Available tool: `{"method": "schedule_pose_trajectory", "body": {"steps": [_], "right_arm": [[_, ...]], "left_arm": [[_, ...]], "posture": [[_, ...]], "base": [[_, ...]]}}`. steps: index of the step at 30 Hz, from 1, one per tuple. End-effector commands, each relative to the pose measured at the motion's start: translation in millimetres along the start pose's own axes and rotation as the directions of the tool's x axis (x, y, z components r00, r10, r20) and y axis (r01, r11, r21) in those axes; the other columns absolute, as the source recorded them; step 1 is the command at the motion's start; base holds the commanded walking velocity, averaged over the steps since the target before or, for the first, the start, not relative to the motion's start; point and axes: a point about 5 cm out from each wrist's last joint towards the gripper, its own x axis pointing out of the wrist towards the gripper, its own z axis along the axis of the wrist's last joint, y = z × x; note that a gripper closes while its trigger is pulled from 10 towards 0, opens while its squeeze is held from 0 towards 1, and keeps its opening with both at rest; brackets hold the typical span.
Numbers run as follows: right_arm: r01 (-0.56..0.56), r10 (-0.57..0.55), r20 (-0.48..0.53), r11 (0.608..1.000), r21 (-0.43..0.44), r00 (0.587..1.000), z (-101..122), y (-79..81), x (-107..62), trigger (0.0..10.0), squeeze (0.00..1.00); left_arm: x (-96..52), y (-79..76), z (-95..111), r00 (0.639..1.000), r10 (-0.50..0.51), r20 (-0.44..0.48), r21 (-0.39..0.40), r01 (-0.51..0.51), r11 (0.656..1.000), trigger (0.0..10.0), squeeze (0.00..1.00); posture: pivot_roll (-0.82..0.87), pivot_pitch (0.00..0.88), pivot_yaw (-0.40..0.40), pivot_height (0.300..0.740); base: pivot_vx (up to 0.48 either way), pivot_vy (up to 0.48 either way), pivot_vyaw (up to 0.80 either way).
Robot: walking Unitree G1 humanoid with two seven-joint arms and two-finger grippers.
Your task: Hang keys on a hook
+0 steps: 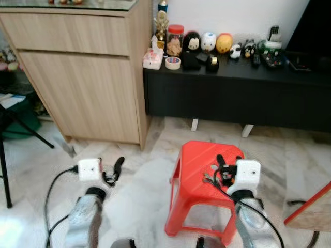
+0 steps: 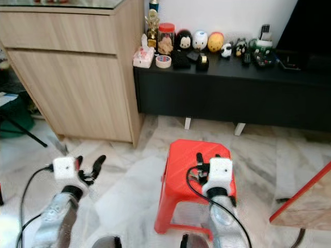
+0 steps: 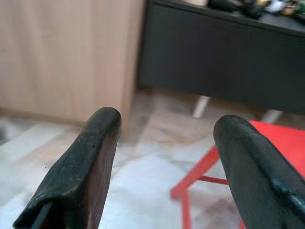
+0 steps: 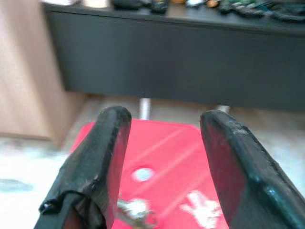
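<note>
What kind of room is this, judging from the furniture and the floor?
Probably a living room in a home: a low black console lined with small figurines, a wooden cabinet beside it, and a red plastic stool on the marble-look floor.

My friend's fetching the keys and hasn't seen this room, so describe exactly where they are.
On the marble floor in front of the long black TV console stands a red plastic stool. The keys lie on its seat, a small silvery bunch just under the open right gripper, the only metal thing there.

Both arms forward, left hand (image 3: pixel 164 167) and right hand (image 4: pixel 164 167) open
</note>
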Motion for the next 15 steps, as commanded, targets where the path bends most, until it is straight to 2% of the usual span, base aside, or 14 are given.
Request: {"method": "schedule_pose_trajectory", "body": {"steps": [1, 12, 15], "right_arm": [[-0.006, 0.006, 0.005, 1.000, 0.015, 1.000, 2.3, 5.1, 1.1, 10.0, 0.00], [0.070, -0.068, -0.023, 0.996, 0.056, 0.997, -1.4, -3.7, 3.5, 10.0, 0.00], [0.066, -0.065, -0.019, 0.996, 0.057, 0.998, -0.7, -3.3, 4.1, 10.0, 0.00]], "left_arm": [[-1.3, 8.2, 1.3, 1.000, 0.022, -0.001, 0.001, -0.022, 1.000, 10.0, 0.00], [-1.5, 9.0, 1.5, 1.000, 0.025, 0.000, 0.003, -0.025, 1.000, 10.0, 0.00], [-0.7, 8.9, 2.1, 1.000, 0.027, 0.003, 0.003, -0.027, 1.000, 10.0, 0.00]], "posture": [[-0.04, 0.016, -0.069, 0.626], [-0.03, 0.012, -0.069, 0.626], [-0.03, 0.011, -0.069, 0.626]], "base": [[0.244, 0.000, 0.00], [0.221, 0.000, 0.00], [0.160, 0.000, -0.76]]}}
